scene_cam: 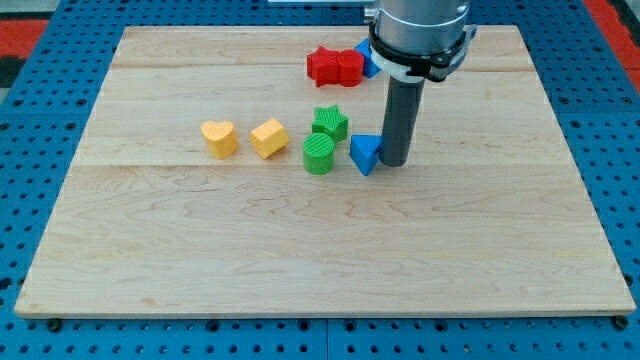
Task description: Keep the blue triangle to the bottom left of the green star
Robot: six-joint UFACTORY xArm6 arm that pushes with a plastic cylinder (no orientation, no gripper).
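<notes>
The blue triangle (365, 153) lies near the board's middle, just right of and slightly below the green star (330, 123). My tip (395, 163) stands right against the triangle's right side, touching or nearly touching it. A green cylinder (319, 154) sits directly below the star, between it and the view's bottom, just left of the triangle.
A yellow heart (219, 138) and a yellow hexagon-like block (268, 138) lie left of the green pair. Two red blocks (335, 67) sit near the view's top, with another blue block (369, 62) partly hidden behind the arm. The wooden board (320, 250) rests on a blue pegboard.
</notes>
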